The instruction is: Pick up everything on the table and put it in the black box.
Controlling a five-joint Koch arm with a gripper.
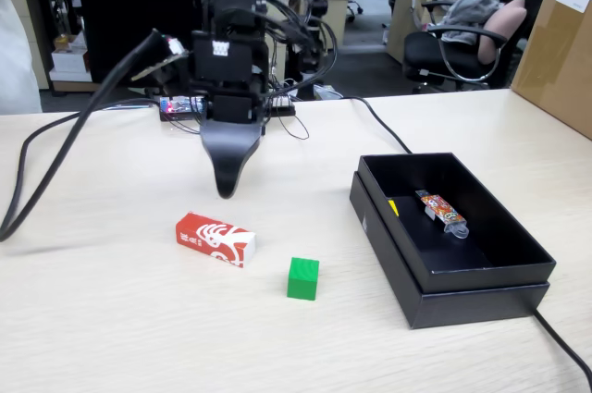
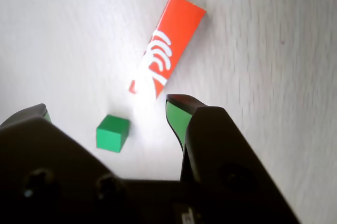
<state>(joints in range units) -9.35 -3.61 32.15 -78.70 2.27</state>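
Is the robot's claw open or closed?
Open. In the wrist view the gripper has its two jaws wide apart, with bare table and the green cube between them.

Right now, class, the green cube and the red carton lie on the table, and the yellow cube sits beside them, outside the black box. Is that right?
Not quite. The fixed view shows the green cube and the red carton on the table, but the yellow cube is inside the black box, against its left wall, not beside them.
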